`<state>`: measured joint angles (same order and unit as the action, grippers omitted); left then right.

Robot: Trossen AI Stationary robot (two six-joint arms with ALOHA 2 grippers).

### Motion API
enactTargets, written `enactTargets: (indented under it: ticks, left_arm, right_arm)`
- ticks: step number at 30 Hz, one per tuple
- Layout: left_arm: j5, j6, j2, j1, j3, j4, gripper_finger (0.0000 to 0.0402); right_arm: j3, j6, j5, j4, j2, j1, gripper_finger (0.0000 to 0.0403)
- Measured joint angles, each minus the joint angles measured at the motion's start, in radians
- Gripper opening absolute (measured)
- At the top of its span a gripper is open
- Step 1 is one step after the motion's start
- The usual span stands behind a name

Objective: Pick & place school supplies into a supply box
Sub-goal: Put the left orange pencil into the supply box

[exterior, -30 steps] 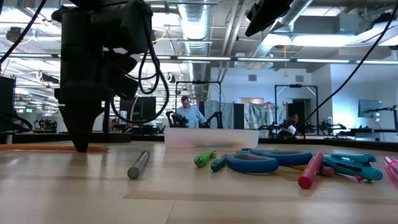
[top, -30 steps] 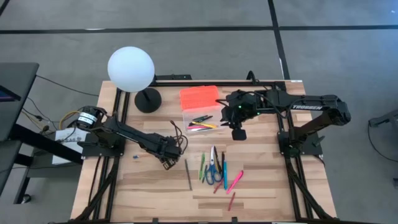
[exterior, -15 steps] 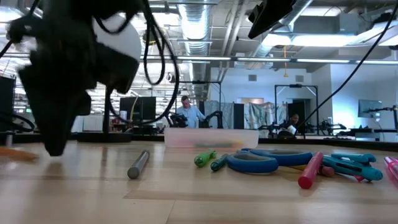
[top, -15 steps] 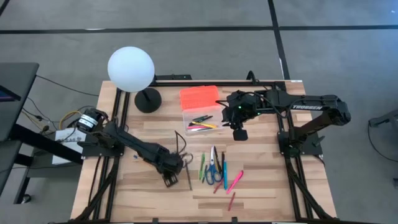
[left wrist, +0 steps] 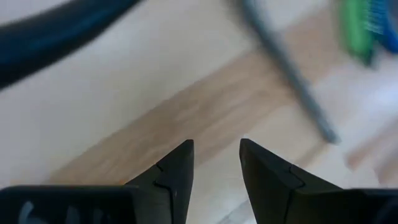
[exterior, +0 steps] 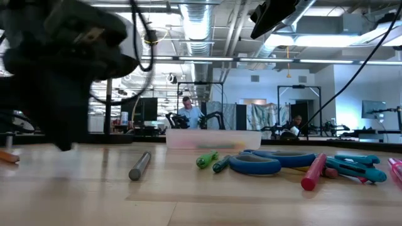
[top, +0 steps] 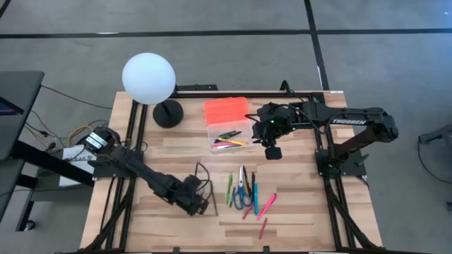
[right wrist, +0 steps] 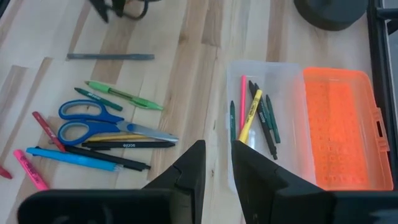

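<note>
The clear supply box (top: 229, 135) stands open at the table's far middle, its orange lid (top: 226, 111) folded back; several pens lie inside (right wrist: 255, 118). Loose on the table lie a grey pencil (top: 214, 200), green pens (top: 229, 189), blue-handled scissors (top: 242, 192), a blue pen (top: 255, 197), a pink pen (top: 266, 205) and a red one (top: 262, 227). My left gripper (left wrist: 216, 149) is low over the table just left of the grey pencil (left wrist: 292, 74), open by a narrow gap and empty. My right gripper (right wrist: 217, 146) hangs above the table beside the box's right side, narrowly open and empty.
A white globe lamp (top: 148, 79) on a black base (top: 168, 113) stands at the far left, beside the box. An orange pencil end (exterior: 6, 156) shows at the low view's left edge. Bare wood lies at the table's near left and near right.
My left gripper has gone toward the table's near edge and a little right, staying low beside the grey pencil. The orange pencil has shifted left in the low view; the grey pencil and the other supplies have stayed where they were.
</note>
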<state>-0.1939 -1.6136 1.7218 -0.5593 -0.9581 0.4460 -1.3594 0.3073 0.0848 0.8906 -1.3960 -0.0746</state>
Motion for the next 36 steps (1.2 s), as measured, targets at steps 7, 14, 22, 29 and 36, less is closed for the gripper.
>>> enactTargets:
  ticks: [7, 14, 22, 29, 36]
  left_arm:
    - [-0.067, -0.37, -0.001, -0.1, -0.084, 0.291, 0.0125]
    - [-0.011, -0.561, -0.003, -0.121, -0.196, 0.743, 0.0125]
    - [0.199, -0.576, -0.003, -0.027, -0.113, 0.775, 0.0133]
    - [0.178, -0.622, -0.003, 0.002, -0.046, 0.634, 0.0175]
    - [0.19, -0.657, -0.002, -0.003, 0.012, 0.543, 0.0222]
  right_arm:
    - [0.0, 0.005, 0.023, 0.018, 0.0, 0.0, 0.0072]
    - [0.0, 0.015, 0.023, 0.017, 0.0, 0.0, 0.0072]
    - [0.0, 0.015, 0.025, 0.007, 0.0, 0.0, 0.0072]
    - [0.0, 0.007, 0.025, 0.014, 0.0, 0.001, 0.0072]
    - [0.0, 0.007, 0.025, 0.015, 0.0, 0.001, 0.0072]
